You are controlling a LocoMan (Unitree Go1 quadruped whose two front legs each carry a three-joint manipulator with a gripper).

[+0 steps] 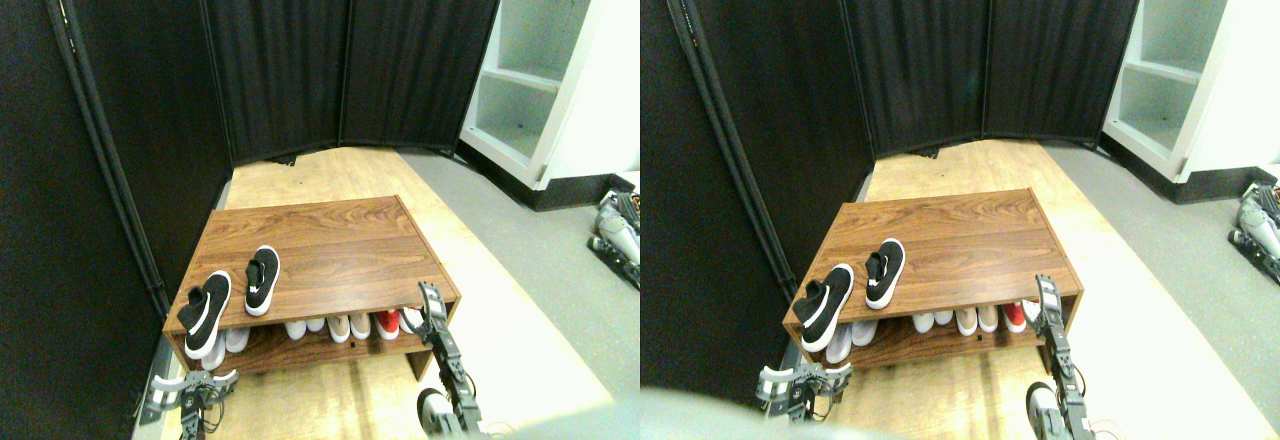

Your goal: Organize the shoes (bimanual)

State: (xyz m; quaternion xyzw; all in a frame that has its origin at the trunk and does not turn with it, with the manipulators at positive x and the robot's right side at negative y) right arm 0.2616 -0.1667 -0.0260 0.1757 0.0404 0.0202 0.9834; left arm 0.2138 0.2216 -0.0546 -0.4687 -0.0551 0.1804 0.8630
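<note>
Both shoes [205, 312] [262, 280] on worktop [340, 250] left end, nearer one overhanging the front. Left gripper [195, 388] below, right gripper [432, 305] at right edge; jaws unreadable. I'd steady the overhanging shoe first.

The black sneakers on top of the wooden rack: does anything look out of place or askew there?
Yes. The two black sneakers sit apart and at different angles. The left one is tilted and hangs over the front edge of the wooden rack. The shoes on the lower shelf stand in a row.
</note>
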